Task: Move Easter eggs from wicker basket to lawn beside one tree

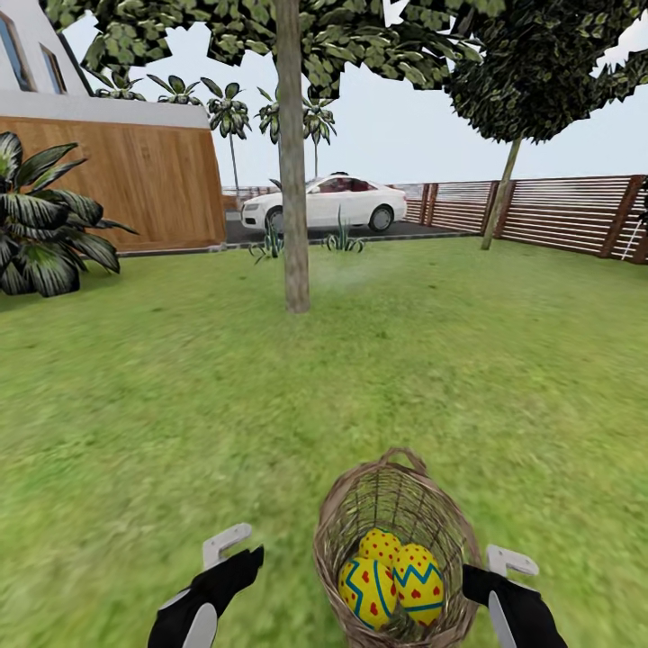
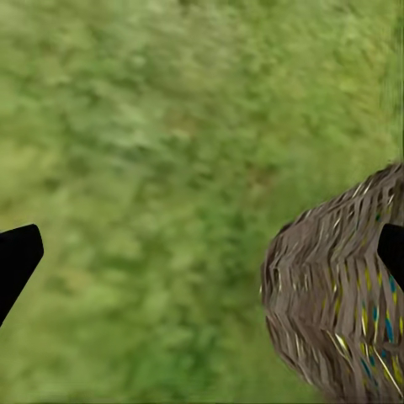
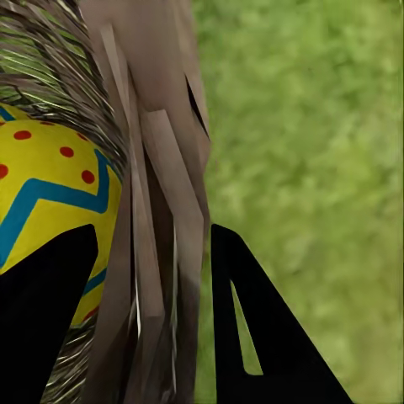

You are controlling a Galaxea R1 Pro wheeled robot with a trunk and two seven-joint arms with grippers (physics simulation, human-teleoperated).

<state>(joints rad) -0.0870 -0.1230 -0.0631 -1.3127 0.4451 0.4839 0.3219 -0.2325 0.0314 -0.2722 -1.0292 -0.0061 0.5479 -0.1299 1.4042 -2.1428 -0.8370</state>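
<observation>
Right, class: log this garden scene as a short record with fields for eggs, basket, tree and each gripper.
eggs: three eggs, all in the basket
basket: wicker basket on the lawn, just ahead of the robot
tree: tree further ahead, apart from the basket
left gripper: left gripper open, beside the basket, holding nothing
right gripper: right gripper straddling the basket wall, one finger inside near an egg

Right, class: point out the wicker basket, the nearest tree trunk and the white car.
wicker basket (image 1: 378, 490): head view, on its far inner wall.
tree trunk (image 1: 292, 180): head view, mid-height on the trunk.
white car (image 1: 328, 205): head view, on its side door.
</observation>
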